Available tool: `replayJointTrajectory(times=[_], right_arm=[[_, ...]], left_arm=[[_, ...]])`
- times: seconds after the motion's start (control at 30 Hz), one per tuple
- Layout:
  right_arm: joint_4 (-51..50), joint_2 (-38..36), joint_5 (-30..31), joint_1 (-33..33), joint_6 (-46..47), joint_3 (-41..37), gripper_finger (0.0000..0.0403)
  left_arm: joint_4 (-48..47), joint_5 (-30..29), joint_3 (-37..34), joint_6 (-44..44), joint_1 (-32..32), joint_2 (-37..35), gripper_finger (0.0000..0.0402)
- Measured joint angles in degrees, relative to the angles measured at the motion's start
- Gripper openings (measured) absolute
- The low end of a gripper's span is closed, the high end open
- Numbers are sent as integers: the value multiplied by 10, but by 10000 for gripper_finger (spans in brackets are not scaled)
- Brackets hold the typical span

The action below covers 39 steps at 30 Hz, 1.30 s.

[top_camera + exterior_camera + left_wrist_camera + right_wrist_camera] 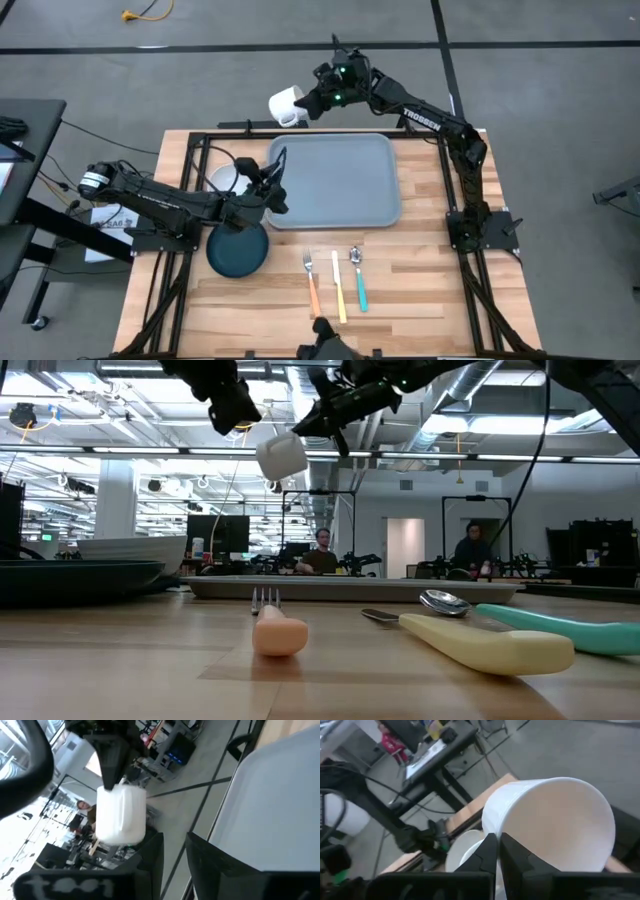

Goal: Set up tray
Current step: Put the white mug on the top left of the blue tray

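The grey-blue tray lies flat on the wooden table at its far middle. My right gripper is shut on a white cup, high in the air beyond the tray's far left corner; the cup also shows in the low view and the left wrist view. My left gripper hovers over the tray's left rim, raised above the table. Its fingers stand a little apart with nothing between them. My right gripper pinches the cup's wall at its rim, one finger inside the mouth and one outside, as far as the wrist view shows. The fingers come from the table's right side, slanting down. The cup hangs tilted, lifted clear of the table.
A dark teal plate lies at the left front and a white bowl left of the tray. A fork, a knife and a spoon lie side by side near the front edge. People sit in the room beyond the table.
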Motion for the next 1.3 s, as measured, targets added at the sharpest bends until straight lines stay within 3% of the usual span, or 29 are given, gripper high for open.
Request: replayJointTrajectory(times=[0.3, 0.43, 0.7, 0.93, 1.3], right_arm=[[1, 0, -19, 28, 4, 0, 0], [2, 0, -27, 32, 4, 0, 0], [4, 0, -45, 47, -6, 0, 0], [5, 0, -71, 55, -2, 0, 0], [23, 0, -112, 70, 4, 0, 0]], left_arm=[[65, -3, 0, 55, 11, 0, 71], [68, -34, 0, 73, 11, 0, 78], [67, -56, 0, 84, 28, 0, 145], [65, -16, 0, 75, 47, 0, 193], [62, -42, 0, 44, 72, 0, 184]])
